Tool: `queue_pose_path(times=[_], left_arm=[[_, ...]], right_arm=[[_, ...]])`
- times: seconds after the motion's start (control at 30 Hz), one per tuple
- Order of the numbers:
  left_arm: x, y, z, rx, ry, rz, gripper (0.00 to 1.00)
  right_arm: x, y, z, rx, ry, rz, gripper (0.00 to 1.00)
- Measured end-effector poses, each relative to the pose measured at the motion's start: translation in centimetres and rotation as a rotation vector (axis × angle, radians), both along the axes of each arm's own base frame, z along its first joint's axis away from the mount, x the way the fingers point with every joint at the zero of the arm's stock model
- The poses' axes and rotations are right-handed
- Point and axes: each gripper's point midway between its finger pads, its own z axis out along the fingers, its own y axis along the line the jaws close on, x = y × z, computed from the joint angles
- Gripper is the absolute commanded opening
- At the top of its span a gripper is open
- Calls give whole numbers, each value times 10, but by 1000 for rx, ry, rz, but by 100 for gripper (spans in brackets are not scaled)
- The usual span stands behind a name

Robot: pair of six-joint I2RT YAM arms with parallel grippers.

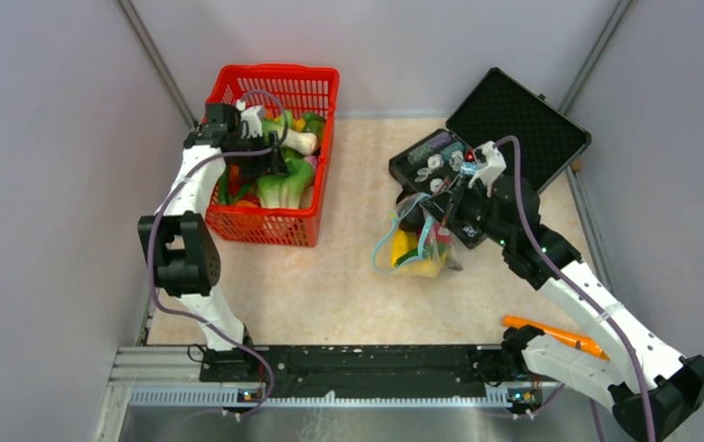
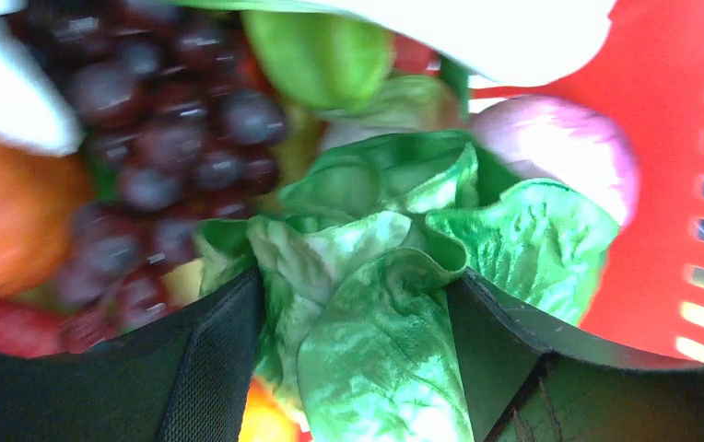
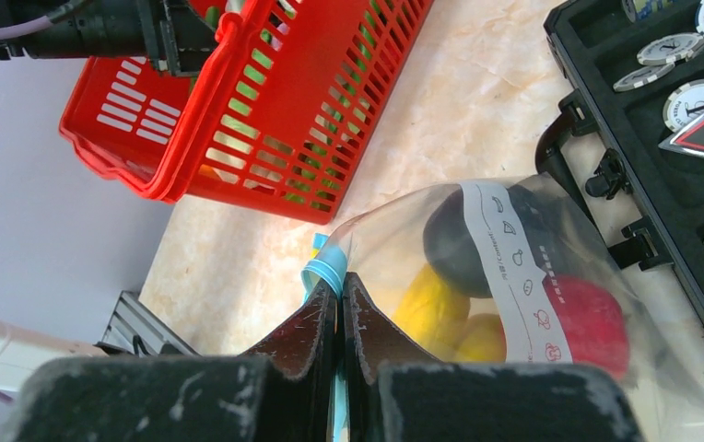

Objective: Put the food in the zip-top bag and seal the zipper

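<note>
My left gripper (image 1: pixel 270 157) is down inside the red mesh basket (image 1: pixel 265 226), part open around a leafy green toy (image 2: pixel 367 304); its two black fingers are on both sides of the leaves. Purple grapes (image 2: pixel 173 138) and an orange piece lie beside it. My right gripper (image 3: pixel 340 295) is shut on the light-blue zipper strip (image 3: pixel 322 267) of the clear zip-top bag (image 3: pixel 514 276). The bag holds yellow pieces (image 3: pixel 431 308), a red round one (image 3: pixel 588 322) and a dark one (image 3: pixel 454 239). In the top view the bag (image 1: pixel 419 244) lies mid-table with my right gripper (image 1: pixel 445 207) at it.
An open black case (image 1: pixel 486 138) with silvery trinkets lies just behind the bag and my right arm. An orange stick-like tool (image 1: pixel 556 336) lies by the right arm's base. Grey walls enclose the table on three sides.
</note>
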Motion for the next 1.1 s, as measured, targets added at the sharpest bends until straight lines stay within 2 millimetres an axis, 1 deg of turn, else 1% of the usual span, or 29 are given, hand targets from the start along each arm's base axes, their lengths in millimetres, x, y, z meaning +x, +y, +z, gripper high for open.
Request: queue_pose_path(times=[0.07, 0.1, 0.17, 0.23, 0.27, 0.3, 0.37, 0.43, 0.5, 0.7, 0.73, 0.83, 0.9, 0.97, 1.03, 1.1], left_arm=[[-2, -22, 0, -50, 0, -76, 75], [-5, -36, 3, -71, -9, -128, 77], [-9, -62, 14, -99, -39, -230, 77], [-13, -83, 26, -120, -66, -303, 78], [-14, -89, 30, -122, -73, -323, 85], [-15, -93, 34, -117, -81, -336, 87], [-14, -93, 37, -102, -92, -332, 88], [-13, -87, 41, -92, -99, -308, 89], [-11, -80, 50, -80, -124, -281, 90], [-9, -50, 91, -12, -265, -189, 92], [-10, -42, 100, 12, -295, -160, 92], [-7, -22, 111, 84, -338, -65, 89], [-4, -8, 109, 130, -341, 5, 87], [-1, 7, 101, 177, -328, 80, 84], [1, 22, 89, 228, -300, 152, 78], [2, 36, 75, 278, -263, 218, 76]], right_arm=[[1, 1, 0, 0, 0, 0, 0], [2, 1, -1, -1, 1, 0, 0], [3, 2, -3, -4, 7, 0, 0], [4, 2, -5, -8, 13, 0, 0], [4, 3, -6, -9, 15, 0, 0], [4, 3, -7, -10, 17, 1, 0], [5, 4, -7, -10, 19, 4, 0], [5, 4, -7, -8, 16, 5, 0], [5, 5, -6, -6, 13, 7, 0], [6, 5, -6, -5, 13, 7, 0], [6, 5, -7, -6, 14, 8, 0], [6, 5, -7, -7, 15, 7, 0], [6, 5, -7, -6, 14, 8, 0], [6, 5, -7, -7, 14, 7, 0], [6, 5, -7, -6, 14, 8, 0], [6, 5, -7, -6, 14, 8, 0]])
